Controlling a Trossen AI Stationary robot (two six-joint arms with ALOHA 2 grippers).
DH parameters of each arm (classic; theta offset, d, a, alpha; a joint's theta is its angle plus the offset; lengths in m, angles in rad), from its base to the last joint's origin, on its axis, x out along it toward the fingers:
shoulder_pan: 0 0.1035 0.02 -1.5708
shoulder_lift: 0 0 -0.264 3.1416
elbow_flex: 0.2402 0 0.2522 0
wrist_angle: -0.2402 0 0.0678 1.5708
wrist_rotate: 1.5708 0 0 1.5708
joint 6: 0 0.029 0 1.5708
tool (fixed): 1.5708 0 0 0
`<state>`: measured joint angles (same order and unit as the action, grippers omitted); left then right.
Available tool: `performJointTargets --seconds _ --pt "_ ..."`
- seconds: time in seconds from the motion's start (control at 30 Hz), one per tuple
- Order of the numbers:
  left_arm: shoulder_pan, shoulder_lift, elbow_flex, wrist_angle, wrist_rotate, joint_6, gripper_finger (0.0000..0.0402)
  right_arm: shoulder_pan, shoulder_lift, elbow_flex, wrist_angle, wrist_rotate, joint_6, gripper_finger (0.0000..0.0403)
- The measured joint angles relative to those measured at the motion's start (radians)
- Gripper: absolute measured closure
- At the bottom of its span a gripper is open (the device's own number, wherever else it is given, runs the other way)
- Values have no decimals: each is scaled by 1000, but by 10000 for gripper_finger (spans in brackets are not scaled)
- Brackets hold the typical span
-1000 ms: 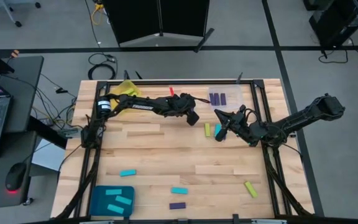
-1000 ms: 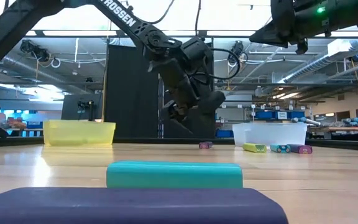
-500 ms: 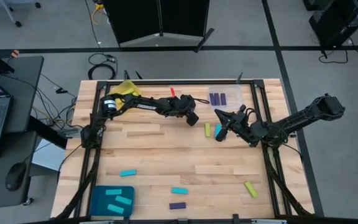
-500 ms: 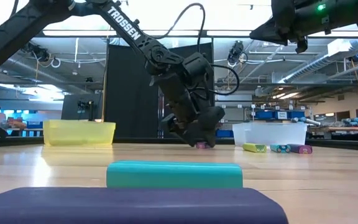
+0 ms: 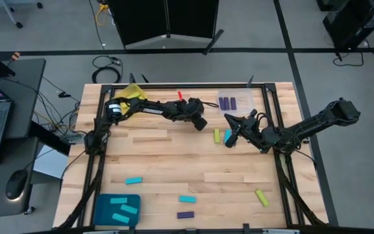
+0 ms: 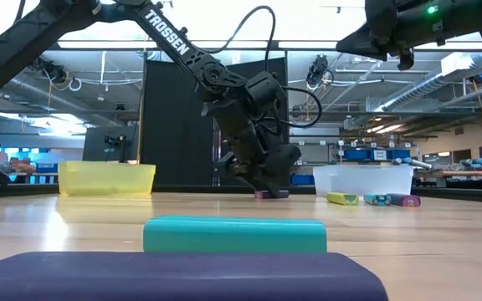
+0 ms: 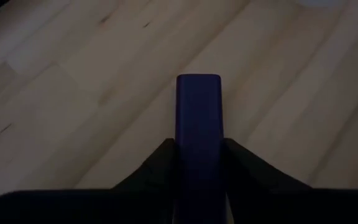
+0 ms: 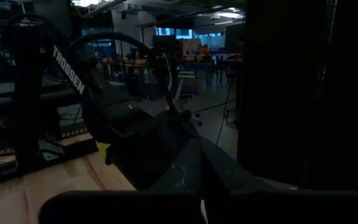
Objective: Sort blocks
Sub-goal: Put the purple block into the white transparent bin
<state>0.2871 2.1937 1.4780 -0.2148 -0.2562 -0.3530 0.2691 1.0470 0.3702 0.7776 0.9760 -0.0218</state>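
The left gripper (image 5: pixel 202 123) is low over the far middle of the desk (image 5: pixel 161 162), its fingers (image 7: pixel 154 168) closed on a dark purple block (image 7: pixel 198 130) — the block lies flat on the wood, just short of the clear tray (image 5: pixel 234 97). The right gripper (image 5: pixel 231 133) hangs beside a yellow-green block (image 5: pixel 217 135) and a cyan block (image 5: pixel 226 134); its fingers are shut. Other blocks lie near the teal tray (image 5: pixel 102 209).

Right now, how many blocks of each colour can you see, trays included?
cyan blocks: 6
yellow-green blocks: 4
dark purple blocks: 6, one between the left tool's fingers
Total: 16
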Motion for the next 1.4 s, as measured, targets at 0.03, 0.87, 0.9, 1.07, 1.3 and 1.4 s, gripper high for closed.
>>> performJointTargets --seconds 0.03,0.87,0.9,1.07,1.3,1.4 --pt "0 0 -1 5 2 8 296 0 0 0 3 0 -5 395" --pt "20 -18 196 296 118 164 297 132 -26 0 239 116 -329 395" --pt "29 -2 216 308 145 156 296 133 -26 0 240 117 -328 395" --pt "55 83 306 294 237 112 296 142 -25 3 247 115 -329 395" --pt "58 179 443 294 298 90 297 150 -25 3 250 110 -322 395" --pt "58 220 496 301 303 78 297 149 -25 3 255 106 -322 395"
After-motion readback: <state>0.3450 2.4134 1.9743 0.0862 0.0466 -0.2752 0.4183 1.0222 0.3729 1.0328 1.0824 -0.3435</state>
